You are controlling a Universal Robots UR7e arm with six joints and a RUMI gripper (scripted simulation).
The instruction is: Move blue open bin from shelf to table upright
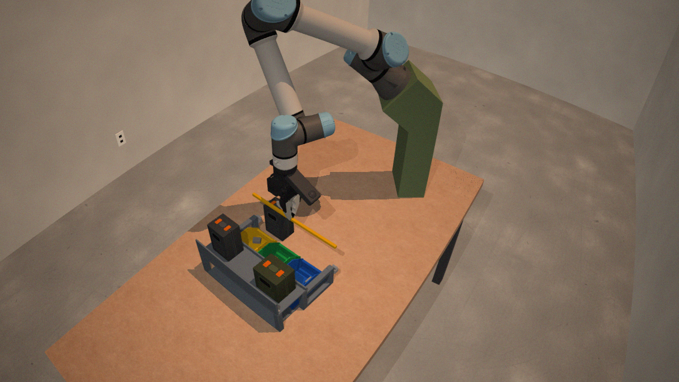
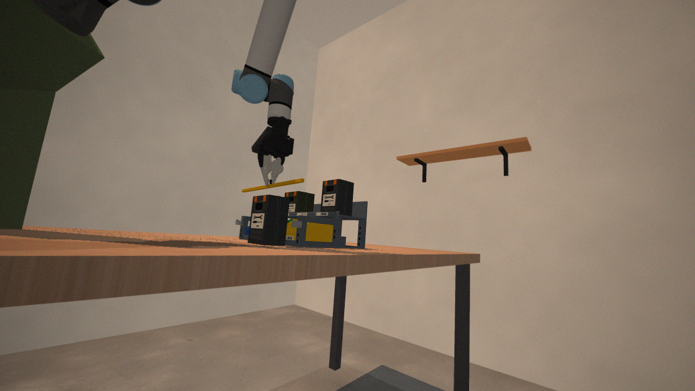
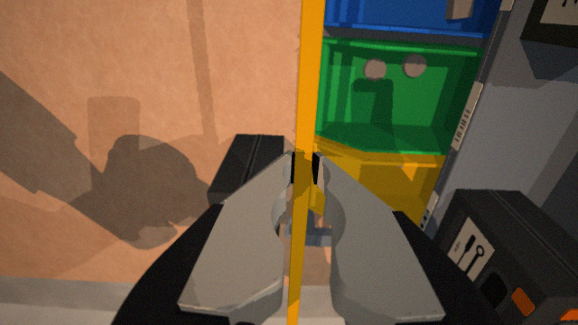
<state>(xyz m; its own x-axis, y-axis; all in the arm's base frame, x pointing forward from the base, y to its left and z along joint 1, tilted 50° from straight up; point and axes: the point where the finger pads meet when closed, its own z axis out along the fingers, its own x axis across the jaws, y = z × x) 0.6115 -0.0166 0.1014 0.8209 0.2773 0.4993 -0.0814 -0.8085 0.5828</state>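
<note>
The blue open bin (image 1: 305,270) (image 3: 384,15) sits in the lower level of the grey shelf (image 1: 237,291) (image 3: 501,113), at the end beside the green bin. A part shows inside it in the wrist view. My gripper (image 1: 289,217) (image 2: 269,183) (image 3: 302,154) is shut on a long yellow bar (image 1: 315,234) (image 2: 291,182) (image 3: 310,68). It holds the bar in the air in front of the shelf, above the bins. The table (image 1: 375,266) (image 2: 194,272) carries the shelf. The blue bin is mostly hidden in the exterior view.
A green bin (image 1: 280,253) (image 3: 406,104) and a yellow bin (image 1: 251,236) (image 3: 388,181) share the shelf. Two cases, one black (image 1: 225,237) and one olive (image 1: 273,279), stand on top. Another black case (image 1: 277,225) (image 2: 264,221) stands on the table in front of the yellow bin.
</note>
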